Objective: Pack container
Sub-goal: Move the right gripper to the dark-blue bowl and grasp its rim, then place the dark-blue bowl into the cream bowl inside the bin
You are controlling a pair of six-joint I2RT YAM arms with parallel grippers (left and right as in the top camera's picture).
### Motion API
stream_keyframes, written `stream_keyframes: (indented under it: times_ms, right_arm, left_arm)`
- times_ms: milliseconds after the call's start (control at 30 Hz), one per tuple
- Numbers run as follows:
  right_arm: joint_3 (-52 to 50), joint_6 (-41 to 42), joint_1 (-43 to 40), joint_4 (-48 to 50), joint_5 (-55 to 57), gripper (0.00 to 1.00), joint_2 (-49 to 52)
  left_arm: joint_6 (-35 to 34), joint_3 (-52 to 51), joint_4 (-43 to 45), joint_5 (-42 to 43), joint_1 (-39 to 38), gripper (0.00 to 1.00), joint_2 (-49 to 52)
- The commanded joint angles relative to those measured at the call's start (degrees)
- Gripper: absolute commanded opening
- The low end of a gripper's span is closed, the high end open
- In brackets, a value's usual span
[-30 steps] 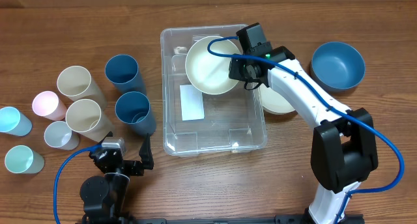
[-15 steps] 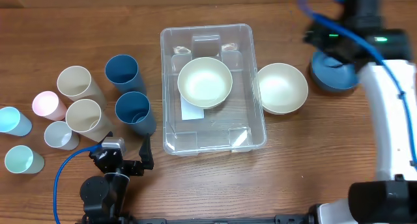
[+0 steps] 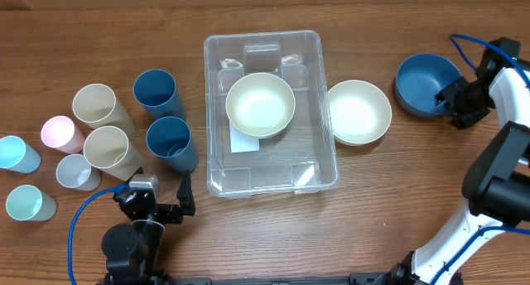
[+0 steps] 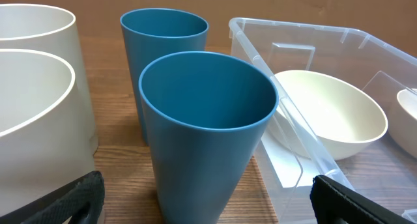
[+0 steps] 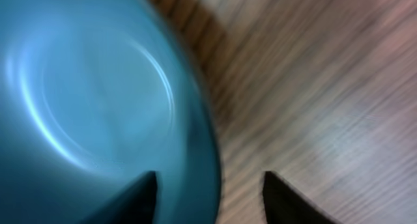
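The clear container (image 3: 209, 119) stands mid-table with a cream bowl (image 3: 260, 104) inside it, over the white label (image 3: 242, 142). A second cream bowl (image 3: 358, 111) sits on the table just right of the container. A blue bowl (image 3: 426, 84) is at the far right. My right gripper (image 3: 458, 99) is at that bowl's right rim. In the blurred right wrist view it (image 5: 210, 178) is open, one finger inside the blue bowl (image 5: 98, 100) and one outside over the wood. My left gripper (image 3: 161, 200) is open and empty at the front left, facing a blue cup (image 4: 205, 126).
Left of the container stand two blue cups (image 3: 171, 141) (image 3: 155, 91), two cream cups (image 3: 110, 149) (image 3: 98, 106), and smaller pink, white and light-blue cups (image 3: 31, 204) further left. The left wrist view shows the container wall (image 4: 306, 149) and the bowl inside it (image 4: 332, 113).
My right gripper let go of the cream bowl, which now lies in the container. The right arm swung right to the blue bowl's rim. The left arm has not moved.
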Motion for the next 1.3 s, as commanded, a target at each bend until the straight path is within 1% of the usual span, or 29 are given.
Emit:
stream_keyframes:
  times_ms: [0,67,100,167,233,267,333,400,433,467,533,567,600,633,700,767,833,900,933,967,1000,1033,1067,1133,1167,1200,1233,1267]
  right_arm:
    - [-0.2,0.09,0.24,1.68,-1.62,0.29,0.66]
    - [-0.2,0.09,0.24,1.88,-1.6,0.18,0.7]
    - [-0.2,0.09,0.24,1.55,-1.57,0.05,0.7]
    - [-0.17,0.11,0.22,-0.09,-0.26,0.04,0.57]
    - [-0.02,0.13,0.17,-2.89,4.2,0.04,-1.16]
    - [0.0,0.13,0.31,-3.85,6.08,0.04,-3.8]
    - [0.04,0.57,1.95,-4.15,6.6,0.04,-12.33]
    - [1.03,1.4,6.93,-4.17,5.9,0.04,-23.78]
    - [1.09,1.38,11.1,-4.0,5.7,0.04,-28.7]
    - [1.09,1.38,14.19,-4.02,5.7,0.04,-31.21]
    - [1.07,1.36,26.21,-4.35,5.75,0.04,-34.95]
    - [1.01,1.38,32.3,-4.44,5.73,0.04,-34.86]
    - [0.96,1.4,35.87,-4.35,5.79,0.04,-34.25]
    - [0.96,1.44,42.95,-3.17,5.95,0.04,-31.65]
    - [0.96,1.46,48.11,-1.57,5.97,0.04,-27.52]
    - [0.96,1.6,51.39,0.37,7.5,0.04,-20.9]
    - [0.96,1.62,51.98,2.23,7.43,0.04,-14.08]
    - [0.96,1.62,51.95,2.21,7.48,0.04,-10.16]
    - [0.96,1.6,51.78,2.58,7.48,0.07,-8.66]
    - [0.96,1.33,51.71,3.13,7.69,0.3,-8.41]
    - [1.11,-0.17,51.74,3.72,7.67,0.46,-8.81]
    - [1.16,-1.4,51.74,3.82,7.63,0.51,-9.57]
    - [1.22,-1.73,51.74,2.95,7.61,0.52,-10.67]
    - [1.25,-1.68,51.78,0.0,6.56,0.52,-15.02]
    - [1.25,-1.7,51.91,-0.98,3.98,0.52,-16.72]
    - [1.25,-1.9,52.04,-2.19,1.81,0.48,-17.29]
    - [1.2,-1.9,52.15,-3.63,0.07,0.41,-17.31]
    - [0.31,-1.9,52.57,-4.68,-1.86,0.26,-17.2]
  left_arm:
    - [0.85,-0.26,0.35,0.68,-0.11,1.0,-0.59]
    - [0.85,-0.26,0.35,0.68,-0.11,1.0,-0.59]
    - [0.85,-0.26,0.33,0.68,-0.11,1.0,-0.59]
    - [0.85,-0.26,0.35,0.68,-0.11,1.0,-0.59]
    - [0.85,-0.26,0.35,0.68,-0.11,1.0,-0.59]
    - [0.85,-0.26,0.35,0.68,-0.11,1.0,-0.59]
    - [0.85,-0.26,0.35,0.68,-0.11,1.0,-0.59]
    - [0.85,-0.26,0.35,0.68,-0.11,1.0,-0.59]
    - [0.85,-0.26,0.35,0.68,-0.11,1.0,-0.59]
    - [0.85,-0.26,0.35,0.68,-0.11,1.0,-0.59]
    - [0.83,-0.26,0.33,0.68,-0.11,1.0,-0.59]
    - [0.85,-0.26,0.35,0.68,-0.11,1.0,-0.59]
    - [0.85,-0.26,0.35,0.68,-0.11,1.0,-0.59]
    - [0.85,-0.26,0.35,0.68,-0.11,1.0,-0.59]
    - [0.85,-0.26,0.35,0.68,-0.11,1.0,-0.59]
    - [0.85,-0.26,0.35,0.68,-0.11,1.0,-0.59]
    - [0.85,-0.26,0.35,0.68,-0.11,1.0,-0.59]
    - [0.85,-0.26,0.33,0.68,-0.11,1.0,-0.59]
    - [0.83,-0.26,0.35,0.68,-0.11,1.0,-0.59]
    - [0.85,-0.26,0.35,0.68,-0.11,1.0,-0.59]
    - [0.85,-0.26,0.35,0.68,-0.11,1.0,-0.59]
    - [0.85,-0.26,0.35,0.68,-0.11,1.0,-0.59]
    - [0.83,-0.26,0.35,0.68,-0.11,1.0,-0.59]
    - [0.85,-0.26,0.35,0.68,-0.11,1.0,-0.59]
    - [0.85,-0.26,0.35,0.68,-0.11,1.0,-0.59]
    - [0.85,-0.26,0.35,0.68,-0.11,1.0,-0.59]
    - [0.85,-0.26,0.35,0.68,-0.11,1.0,-0.59]
    - [0.85,-0.26,0.35,0.68,-0.11,1.0,-0.59]
